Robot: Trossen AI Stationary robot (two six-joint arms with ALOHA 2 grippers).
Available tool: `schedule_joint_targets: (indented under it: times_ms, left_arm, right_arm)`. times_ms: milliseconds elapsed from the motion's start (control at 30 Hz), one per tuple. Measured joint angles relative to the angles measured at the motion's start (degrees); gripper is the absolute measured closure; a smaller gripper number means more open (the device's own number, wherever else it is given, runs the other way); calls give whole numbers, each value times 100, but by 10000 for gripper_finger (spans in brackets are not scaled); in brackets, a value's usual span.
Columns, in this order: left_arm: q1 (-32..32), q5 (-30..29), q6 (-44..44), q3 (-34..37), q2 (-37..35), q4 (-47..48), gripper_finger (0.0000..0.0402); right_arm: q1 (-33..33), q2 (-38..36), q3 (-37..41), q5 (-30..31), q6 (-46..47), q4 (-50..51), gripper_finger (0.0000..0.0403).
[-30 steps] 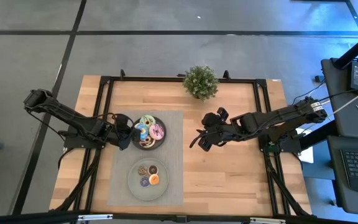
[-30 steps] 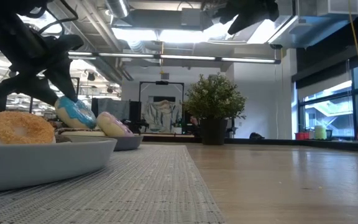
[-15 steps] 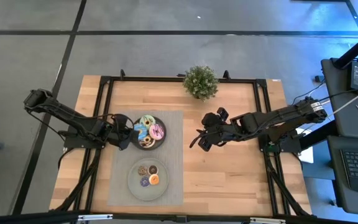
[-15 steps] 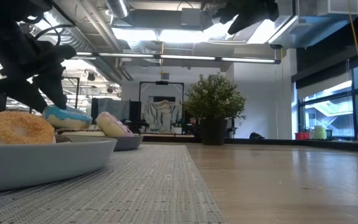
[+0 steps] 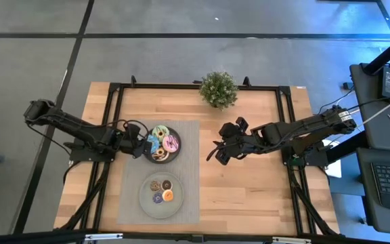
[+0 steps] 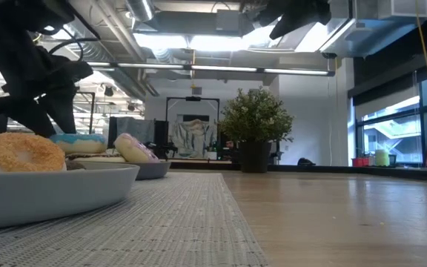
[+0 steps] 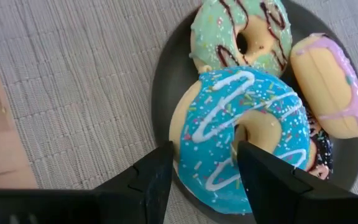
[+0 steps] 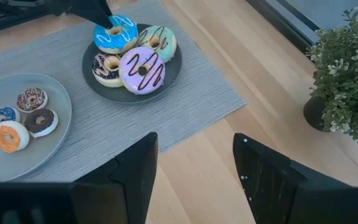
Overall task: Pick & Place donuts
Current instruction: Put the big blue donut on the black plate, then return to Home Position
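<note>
Blue donut (image 7: 244,134) w/ white icing & sprinkles is lying flat on dark plate (image 7: 166,68), at the side nearest the left arm, touching green donut (image 7: 241,34) & pink-striped donut (image 7: 331,87); chocolate-white donut (image 8: 109,67) is sitting partly under it. Left gripper (image 7: 201,171) is hovering right at the blue donut's edge, fingers (image 7: 160,180) parted w/ one over the ring's hole, not clamping anything. Mini donuts (image 8: 18,118) are sitting on lighter grey plate (image 8: 58,134), both plates on woven mat (image 8: 185,106). Right gripper (image 5: 219,150) is waiting mid-table, well apart, fingers spread, holding nothing. Potted plant (image 5: 218,89) is standing at table's far edge.
</note>
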State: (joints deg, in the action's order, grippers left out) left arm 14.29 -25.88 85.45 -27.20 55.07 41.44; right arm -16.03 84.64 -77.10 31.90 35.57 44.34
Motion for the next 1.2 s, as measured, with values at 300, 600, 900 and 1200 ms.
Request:
schedule_joint_targets:
  times_ms: [300, 600, 900, 1200]
  left_arm:
    - [-356, 333, -718, 0, 0, -694, 226]
    - [-670, 359, -1104, -2, 0, -821, 190]
    - [-704, 205, -1254, -5, -79, -823, 174]
    - [-689, 406, -2102, -485, -675, -1020, 177]
  right_arm:
    - [0, 0, 0, 0, 13, 2, 192]
    - [0, 0, 0, 0, 13, 4, 192]
    - [0, 0, 0, 0, -4, 32, 192]
    - [-327, -24, -2, 513, 79, 542, 192]
